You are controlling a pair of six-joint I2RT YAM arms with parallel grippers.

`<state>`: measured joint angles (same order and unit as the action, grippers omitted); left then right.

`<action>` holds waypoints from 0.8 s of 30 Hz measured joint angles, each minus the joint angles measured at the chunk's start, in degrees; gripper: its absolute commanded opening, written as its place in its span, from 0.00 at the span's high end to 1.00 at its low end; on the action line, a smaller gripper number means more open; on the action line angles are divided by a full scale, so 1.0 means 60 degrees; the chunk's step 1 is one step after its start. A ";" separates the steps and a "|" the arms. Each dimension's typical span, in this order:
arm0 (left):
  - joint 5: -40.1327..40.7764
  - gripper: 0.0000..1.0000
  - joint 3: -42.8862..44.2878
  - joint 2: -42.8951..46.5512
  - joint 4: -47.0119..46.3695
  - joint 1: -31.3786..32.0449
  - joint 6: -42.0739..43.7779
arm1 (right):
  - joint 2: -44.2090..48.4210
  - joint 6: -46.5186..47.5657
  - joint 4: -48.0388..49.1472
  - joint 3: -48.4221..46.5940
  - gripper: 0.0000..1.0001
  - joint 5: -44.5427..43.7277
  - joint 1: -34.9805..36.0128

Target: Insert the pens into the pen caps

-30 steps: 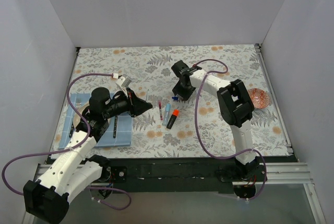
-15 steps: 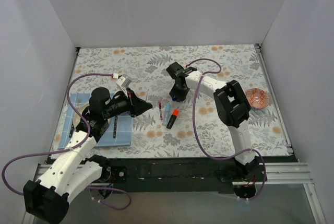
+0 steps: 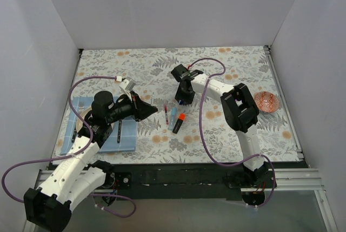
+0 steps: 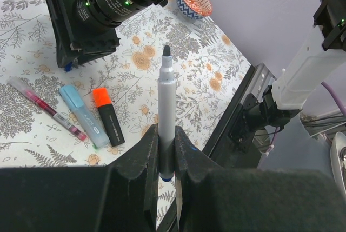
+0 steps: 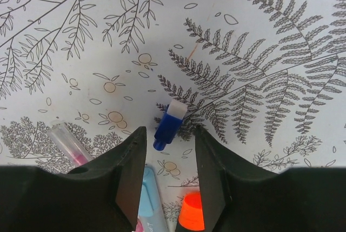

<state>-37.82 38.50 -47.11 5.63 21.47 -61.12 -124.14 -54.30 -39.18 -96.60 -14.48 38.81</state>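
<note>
The left gripper (image 4: pixel 166 153) is pinching a grey pen (image 4: pixel 166 107) low on its barrel, tip pointing clear of the bench (image 4: pixel 32 59). Held that close to the end, the pen could be levering sideways under any push into a cap. The right gripper (image 5: pixel 168 133) is hovering with jaws spread either side of the blue cap (image 5: pixel 170 119). The cap is lying flat and skewed, so closing risks flicking it against the blue pen (image 5: pixel 153 202) just beside.

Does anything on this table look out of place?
Nothing spilled or broken. A small blue cap lies loose on its side, and the pen in the left hand has a bare tip.
</note>
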 measured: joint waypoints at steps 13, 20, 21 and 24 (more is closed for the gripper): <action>0.0127 1.00 -0.0004 0.0211 -0.0007 0.0000 -0.0004 | -0.0608 -0.0623 -0.0787 -0.1045 0.54 -0.0550 -0.0007; 0.0142 1.00 -0.0029 0.0295 -0.0011 0.0000 -0.0004 | -0.0645 -0.0656 -0.1086 -0.1100 0.71 -0.0758 0.0047; 0.0146 1.00 -0.0033 0.0321 -0.0007 0.0000 -0.0004 | -0.0645 -0.0619 -0.1122 -0.1100 0.75 -0.0780 0.0055; 0.0168 1.00 -0.0033 0.0412 -0.0007 0.0000 0.0000 | -0.0608 -0.0386 -0.1082 -0.0980 0.78 -0.0863 0.0069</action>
<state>-36.82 38.30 -44.64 5.58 21.47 -61.12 -127.79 -56.62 -45.67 -102.48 -19.66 39.22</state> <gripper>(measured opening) 0.103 0.253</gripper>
